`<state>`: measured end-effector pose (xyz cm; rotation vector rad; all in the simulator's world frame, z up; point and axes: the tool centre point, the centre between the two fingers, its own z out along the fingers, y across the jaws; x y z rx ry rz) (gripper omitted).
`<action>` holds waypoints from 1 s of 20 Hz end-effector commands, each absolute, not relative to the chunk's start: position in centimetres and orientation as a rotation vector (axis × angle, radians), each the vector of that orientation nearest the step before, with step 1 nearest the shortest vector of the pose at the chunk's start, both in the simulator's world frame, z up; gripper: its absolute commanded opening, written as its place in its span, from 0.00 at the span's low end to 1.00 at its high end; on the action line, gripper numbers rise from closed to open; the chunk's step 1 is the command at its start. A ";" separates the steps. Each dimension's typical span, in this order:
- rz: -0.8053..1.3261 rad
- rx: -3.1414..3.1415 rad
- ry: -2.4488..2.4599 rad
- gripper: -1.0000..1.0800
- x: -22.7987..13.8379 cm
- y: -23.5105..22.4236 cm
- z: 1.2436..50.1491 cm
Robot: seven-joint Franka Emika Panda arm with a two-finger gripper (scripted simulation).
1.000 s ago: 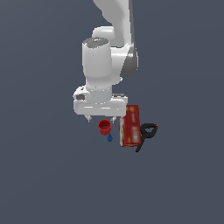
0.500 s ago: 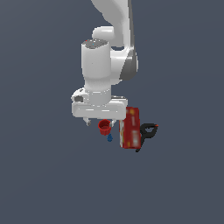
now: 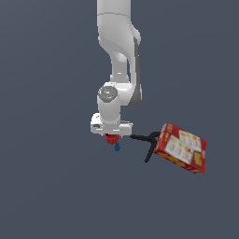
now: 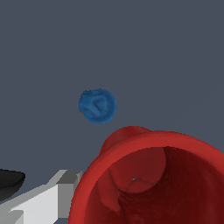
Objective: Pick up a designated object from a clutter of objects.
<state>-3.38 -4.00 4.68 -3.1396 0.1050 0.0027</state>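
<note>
Cup (image 4: 148, 183) showing you nothing inside in the wrist view, gripper (image 3: 111, 136) sitting over it, grip impossible to tell, blue piece (image 3: 117, 147) lying just beside, exterior view alone giving you 1 printed box (image 3: 180, 147).

Layout: arm at upper centre of the exterior frame, objects in a row at mid-height running toward the right.

The tool (image 3: 111, 134) sits just left of frame centre, directly under the arm. The cup (image 3: 110, 138) is at the tool's underside, touching it. The small piece (image 3: 117, 147) lies just below and slightly right of the cup, apart from it; in the wrist view this piece (image 4: 97, 106) is beside the cup (image 4: 151, 179) with a gap between. The clamp (image 3: 147, 143) lies right of the cup. The box (image 3: 181, 147), tilted, is right of the clamp, touching or overlapping it.
</note>
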 end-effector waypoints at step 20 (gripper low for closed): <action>-0.041 -3.141 0.115 0.00 -2.3 -4.3 6.0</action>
